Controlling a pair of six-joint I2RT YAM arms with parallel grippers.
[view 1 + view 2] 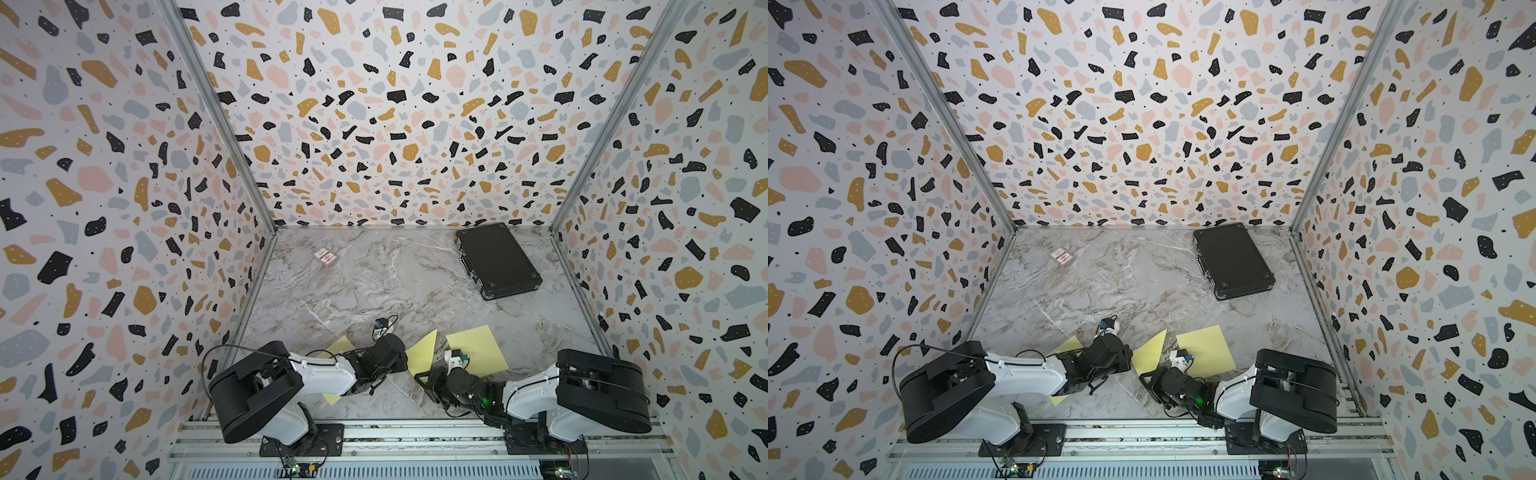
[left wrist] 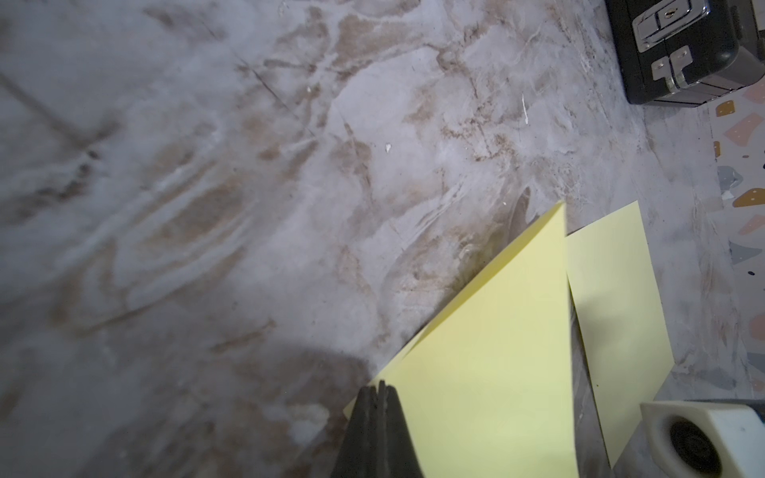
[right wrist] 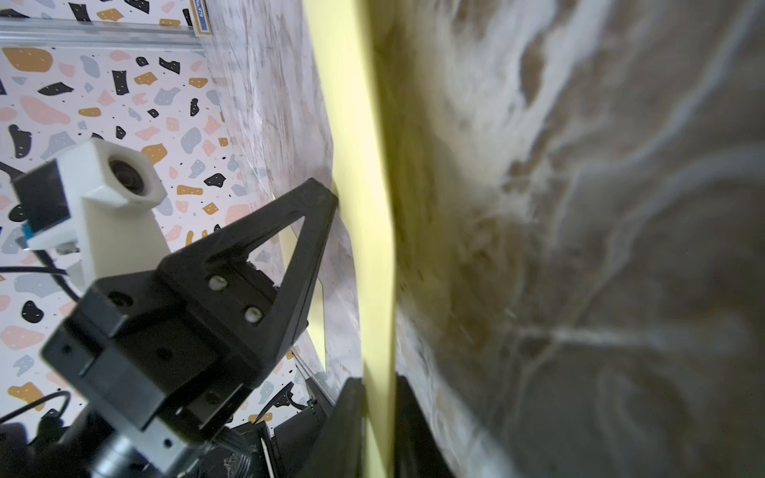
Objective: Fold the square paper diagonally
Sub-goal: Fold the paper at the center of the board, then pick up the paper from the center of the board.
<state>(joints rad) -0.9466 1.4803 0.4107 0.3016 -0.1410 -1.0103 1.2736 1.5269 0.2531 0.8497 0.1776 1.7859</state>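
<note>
**Yellow paper** (image 1: 424, 353)
- Location: near edge of the marble table (image 1: 374, 282), midway between the two arms.
- Condition: raised off the surface rather than lying flat. In both top views it reads as a pointed triangle with its tip toward the back wall.
- The right wrist view shows it almost edge-on, as a narrow and slightly blurred yellow band.
- Whether it is one layer or already doubled cannot be told.

**Left gripper** (image 2: 378, 389)
- Clenched tight, with the tips pressed together on the paper's near corner. A sliver of that corner shows past them.

**Right gripper** (image 3: 377, 387)
- Jaws drawn close, one on each side of the paper's lower edge, not gripping it.

**Second sheet** (image 1: 478, 351)
- Yellow square, flat on the table just beside the raised paper on the robot's right. A thin strip of marble separates the two.
- In both top views the right arm's wrist camera overlaps its near corner.

**Third sheet** (image 1: 340, 345)
- Yellow and flat, mostly hidden beneath the left arm. Only two corners show.

**Black case** (image 1: 498, 259)
- Closed, lying flat at the far right of the table, well apart from the papers.
- The left wrist view shows metal latches on its side.

**Small box** (image 1: 325, 257)
- At the far left, near the back wall. The print is too small to read.

**Surround**
- Speckled walls on three sides.
</note>
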